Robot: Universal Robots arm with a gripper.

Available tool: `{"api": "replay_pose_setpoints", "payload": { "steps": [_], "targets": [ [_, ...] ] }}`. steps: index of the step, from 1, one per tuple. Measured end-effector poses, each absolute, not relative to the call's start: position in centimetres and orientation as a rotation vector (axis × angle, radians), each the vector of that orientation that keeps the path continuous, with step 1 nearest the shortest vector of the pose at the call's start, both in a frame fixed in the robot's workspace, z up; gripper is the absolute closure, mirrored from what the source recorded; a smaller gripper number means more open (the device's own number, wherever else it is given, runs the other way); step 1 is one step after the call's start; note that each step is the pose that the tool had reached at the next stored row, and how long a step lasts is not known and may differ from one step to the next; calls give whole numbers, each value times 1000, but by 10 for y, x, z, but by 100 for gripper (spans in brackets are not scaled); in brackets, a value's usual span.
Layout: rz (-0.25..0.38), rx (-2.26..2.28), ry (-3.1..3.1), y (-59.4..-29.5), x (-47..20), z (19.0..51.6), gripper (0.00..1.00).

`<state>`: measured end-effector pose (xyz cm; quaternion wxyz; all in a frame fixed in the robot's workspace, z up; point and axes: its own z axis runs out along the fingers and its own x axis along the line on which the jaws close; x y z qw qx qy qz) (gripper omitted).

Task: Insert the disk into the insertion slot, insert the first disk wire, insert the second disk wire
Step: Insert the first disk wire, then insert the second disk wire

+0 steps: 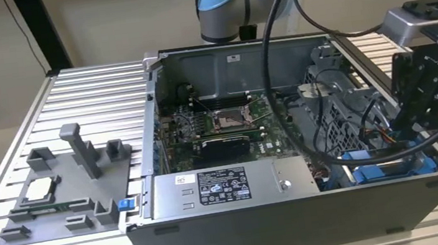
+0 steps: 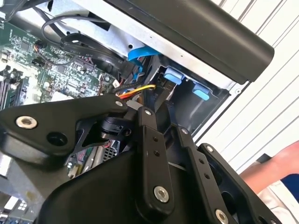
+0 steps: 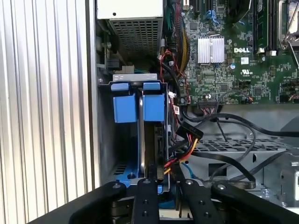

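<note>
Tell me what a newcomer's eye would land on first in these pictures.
The open computer case sits in the middle of the exterior view, its green motherboard laid bare. At that view's right the black gripper hangs over the case's corner, above the bright blue insertion slot. Red, yellow and black wires bunch beside the slot in the first wrist view.

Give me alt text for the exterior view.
A robot arm's black gripper reaches into an open computer case at the exterior view's right, over the blue-railed insertion slot. A grey power supply box lies along the near wall, and the case sits on a slatted metal table.
</note>
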<state>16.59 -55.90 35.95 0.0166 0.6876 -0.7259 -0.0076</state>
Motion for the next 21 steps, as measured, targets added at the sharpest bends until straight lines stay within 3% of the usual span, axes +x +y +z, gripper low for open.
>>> {"api": "replay_pose_setpoints", "payload": {
  "steps": [21],
  "targets": [
    [-25,2137,-2256,-559,176,370,0]
  ]
}}
